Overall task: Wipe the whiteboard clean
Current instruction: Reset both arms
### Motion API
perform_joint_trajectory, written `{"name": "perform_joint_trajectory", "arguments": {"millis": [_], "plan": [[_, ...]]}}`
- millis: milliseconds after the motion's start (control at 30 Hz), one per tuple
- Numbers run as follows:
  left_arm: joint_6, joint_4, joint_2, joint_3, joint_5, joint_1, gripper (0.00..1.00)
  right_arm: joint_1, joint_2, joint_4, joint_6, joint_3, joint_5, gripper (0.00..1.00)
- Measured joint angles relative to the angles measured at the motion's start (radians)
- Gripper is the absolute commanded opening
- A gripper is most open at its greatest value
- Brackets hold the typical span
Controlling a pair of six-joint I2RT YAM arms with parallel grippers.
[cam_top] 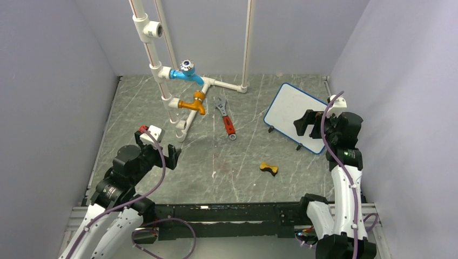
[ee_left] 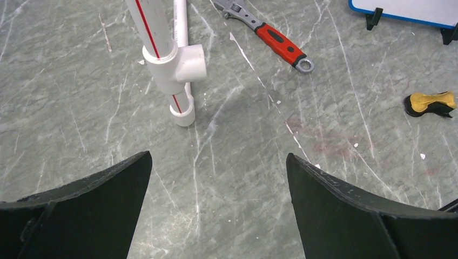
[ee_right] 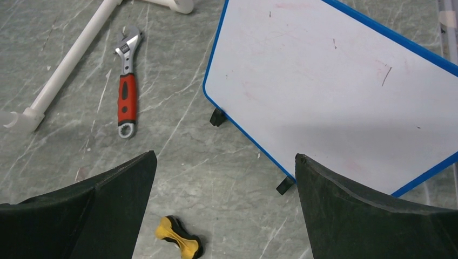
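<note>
At the left, the left gripper (cam_top: 172, 156) is hovering well above the grey table (cam_top: 243, 178). Its fingers are standing wide apart with nothing between them. In its own wrist view only the two black fingertips (ee_left: 108, 183) are showing, and the rest is cut off by the lower edge.

Just beyond it a white pipe frame (cam_top: 153, 48) is rising out of the top of the picture, so its upper end is not visible. It is carrying a blue tap (cam_top: 186, 73) and, below that, an orange tap (cam_top: 193, 104). A thin red line is running along the pipe, but I cannot make out any lettering on it.

Further right, a wrench (cam_top: 227, 120) with a red handle is lying flat, and the marks on its grey head are too small to read. Nearer to the arms a small yellow and black object (cam_top: 268, 168) is lying apart from everything; what it is I cannot tell.

At the far right the whiteboard (cam_top: 294, 110) is resting on small black feet near the right wall, turned askew to the table edges. The right gripper (cam_top: 305, 123) is hanging over its near side with fingers spread wide and holding nothing, and the arm is covering the board's far right corner. In the right wrist view the white face is showing only faint reddish smears and a short dark stroke, no readable writing.
</note>
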Motion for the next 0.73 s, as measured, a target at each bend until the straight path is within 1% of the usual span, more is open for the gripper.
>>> {"name": "perform_joint_trajectory", "arguments": {"millis": [367,733], "plan": [[0.000,-0.002,-0.002,-0.005,0.010,0.010,0.99,-0.010,0.021,0.000,-0.031,0.000,-0.067,1.00],[0.000,0.000,-0.005,-0.005,0.023,0.034,0.99,-0.021,0.035,-0.001,-0.066,0.000,-0.091,1.00]]}}
